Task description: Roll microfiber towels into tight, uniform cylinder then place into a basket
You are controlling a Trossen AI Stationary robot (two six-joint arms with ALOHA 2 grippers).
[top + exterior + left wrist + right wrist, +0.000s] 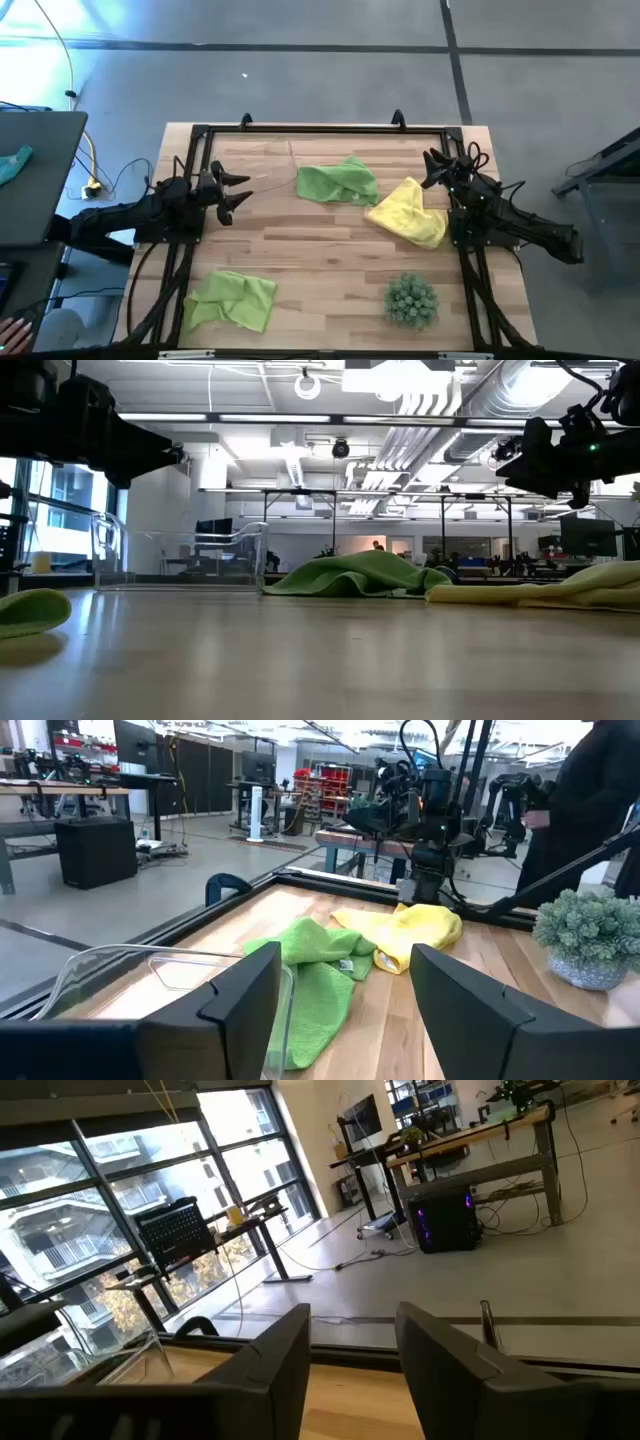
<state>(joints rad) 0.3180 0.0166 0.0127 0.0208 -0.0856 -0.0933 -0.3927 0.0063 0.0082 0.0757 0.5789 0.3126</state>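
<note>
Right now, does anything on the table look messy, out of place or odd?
Yes. All three microfiber towels lie crumpled, unrolled: one lime green cloth touching the bright yellow cloth, another lime green cloth alone near the front-left corner. The clear plastic basket holds none. The spiky green plant stands upright.

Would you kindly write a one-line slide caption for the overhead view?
Open left gripper and right gripper flank two crumpled lime green microfiber towels, one yellow towel and a spiky plant.
</note>
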